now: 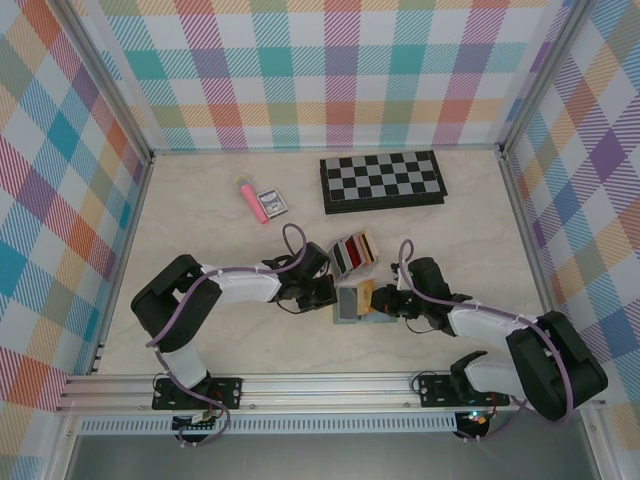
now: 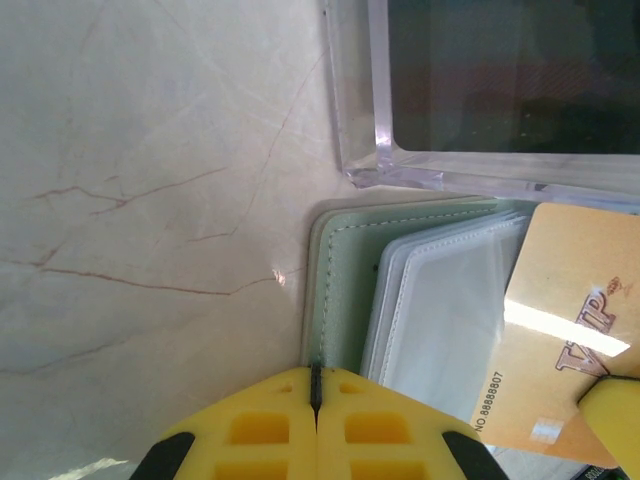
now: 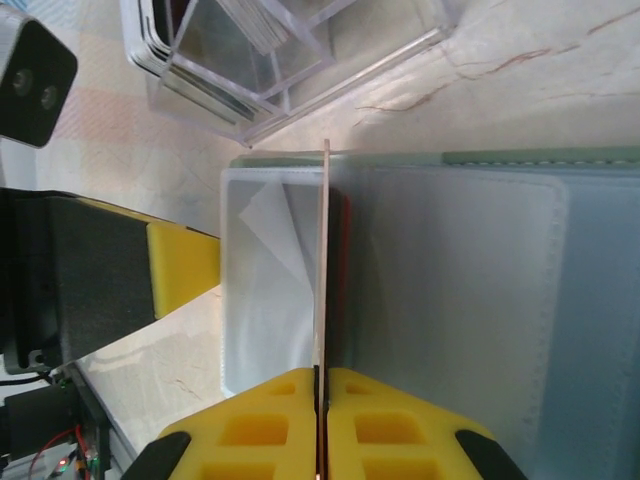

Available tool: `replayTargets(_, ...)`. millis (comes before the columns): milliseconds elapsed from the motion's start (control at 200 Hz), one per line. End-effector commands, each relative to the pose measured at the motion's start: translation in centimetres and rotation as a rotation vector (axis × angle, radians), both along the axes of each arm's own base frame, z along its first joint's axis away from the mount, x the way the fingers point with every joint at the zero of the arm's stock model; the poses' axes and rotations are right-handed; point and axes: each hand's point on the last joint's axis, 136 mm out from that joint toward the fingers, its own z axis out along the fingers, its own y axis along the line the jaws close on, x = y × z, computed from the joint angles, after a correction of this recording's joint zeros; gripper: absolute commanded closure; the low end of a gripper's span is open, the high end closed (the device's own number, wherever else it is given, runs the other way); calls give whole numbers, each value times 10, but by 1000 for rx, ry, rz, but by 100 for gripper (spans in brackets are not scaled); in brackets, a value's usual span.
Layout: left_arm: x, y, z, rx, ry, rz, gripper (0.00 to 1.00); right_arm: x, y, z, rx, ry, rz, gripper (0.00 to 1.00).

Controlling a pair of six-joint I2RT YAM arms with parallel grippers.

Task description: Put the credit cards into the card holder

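Marble-look table (image 1: pixel 200 330), plaid walls (image 1: pixel 300 70) enclosing it. Holder (image 1: pixel 349 303): green, lying open near centre, clear pockets facing up. Left pincer (image 2: pixel 316 390): clenched, fingertips meeting at the holder's left edge. Right pincer (image 3: pixel 322 385): grasping an orange card (image 2: pixel 570 330), holding it on edge over the pockets. Rack (image 1: pixel 372 243): clear, standing just beyond the holder, carrying red and dark cards (image 1: pixel 348 255). Chessboard (image 1: pixel 382 180) lying at the back, just right of centre, with a pink marker (image 1: pixel 250 198) and a packet (image 1: pixel 272 203) lying to its left.

Gold card (image 2: pixel 570 320) over card holder (image 2: pixel 340 290); pincer (image 2: pixel 316 385) closed.
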Motion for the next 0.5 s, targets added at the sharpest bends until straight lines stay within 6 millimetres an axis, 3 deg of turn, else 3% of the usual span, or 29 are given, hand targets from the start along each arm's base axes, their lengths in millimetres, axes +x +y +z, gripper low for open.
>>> replayTargets(0,-17,25,-39,126,80,6,100,-5,10,6,64,5,33,91)
replayTargets(495,-17,24,-40,126,80,7,100,-9,17,-11,33,68,60,89)
